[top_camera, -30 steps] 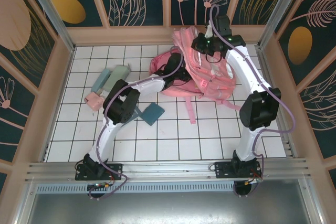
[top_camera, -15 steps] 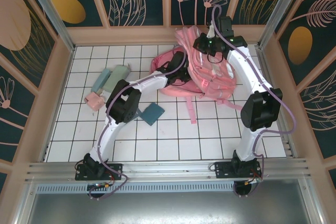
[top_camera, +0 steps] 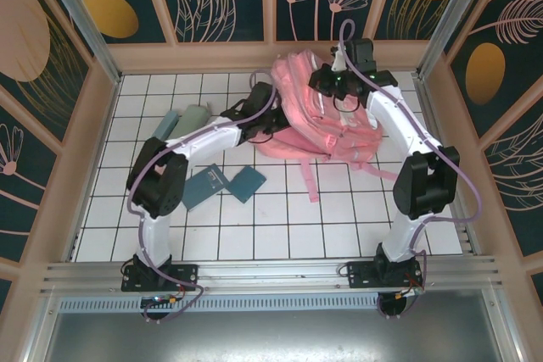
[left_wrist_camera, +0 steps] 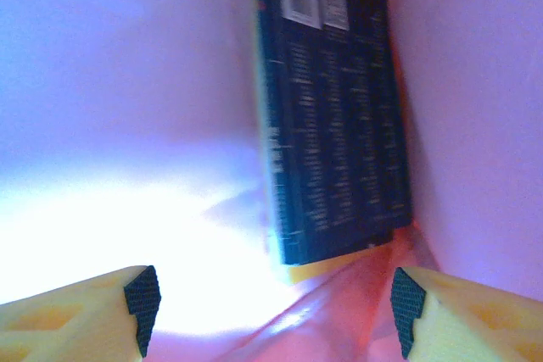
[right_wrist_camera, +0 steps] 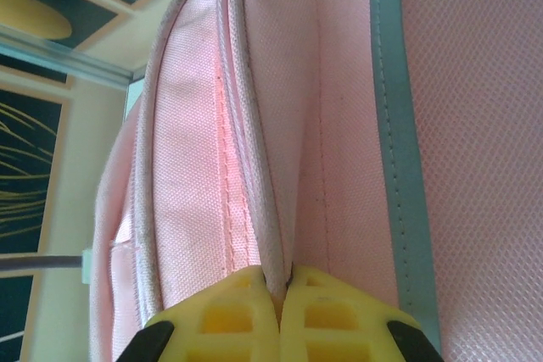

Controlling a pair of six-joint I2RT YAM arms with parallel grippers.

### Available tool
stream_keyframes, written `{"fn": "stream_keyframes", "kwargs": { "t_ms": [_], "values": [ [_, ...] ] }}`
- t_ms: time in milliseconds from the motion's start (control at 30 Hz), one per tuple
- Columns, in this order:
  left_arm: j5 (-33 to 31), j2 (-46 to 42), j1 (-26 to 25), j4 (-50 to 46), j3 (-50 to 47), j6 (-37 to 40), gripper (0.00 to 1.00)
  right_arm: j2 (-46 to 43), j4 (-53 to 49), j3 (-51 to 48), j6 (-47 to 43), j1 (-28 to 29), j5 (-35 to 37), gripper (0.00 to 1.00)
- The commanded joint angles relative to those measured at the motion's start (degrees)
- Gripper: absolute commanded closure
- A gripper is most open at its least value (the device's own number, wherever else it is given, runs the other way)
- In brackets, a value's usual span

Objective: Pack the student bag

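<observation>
**Book in, bag mouth held up**

Lower left, a blue notebook [top_camera: 206, 186] waits on the tiles. At upper centre lies the student bag [top_camera: 327, 120]. Inside it, the left gripper [left_wrist_camera: 273, 311], jaws spread and empty, faces a dark book [left_wrist_camera: 335, 116]. The right gripper [right_wrist_camera: 284, 281] pinches the bag's seam, likely keeping the opening raised.

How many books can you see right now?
3. One book is inside the student bag; a dark book and a teal book lie on the table. The left arm may hide others.
</observation>
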Motion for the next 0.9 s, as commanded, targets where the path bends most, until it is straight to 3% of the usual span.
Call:
{"fn": "stream_keyframes", "kwargs": {
  "t_ms": [0,200,533,867],
  "values": [
    [-1.8,-7.4,2.8,-0.4,-5.0,2.9,0.26,-2.8,4.9,-3.5,-1.8,-0.4,0.7,1.0],
    [-6.7,-17.0,7.2,-5.3,-13.2,7.6,0.23,-2.4,7.8,-8.7,-2.4,1.4,1.4,1.0],
    [-12.9,-28.1,14.4,-10.9,-26.1,11.3,0.18,1.5,7.5,-8.8,-5.6,6.6,6.4,1.0],
    [-13.6,-23.8,23.0,-11.5,-25.1,17.6,0.16,3.7,7.4,-7.5,-5.6,9.7,7.5,1.0]
  ]
}}
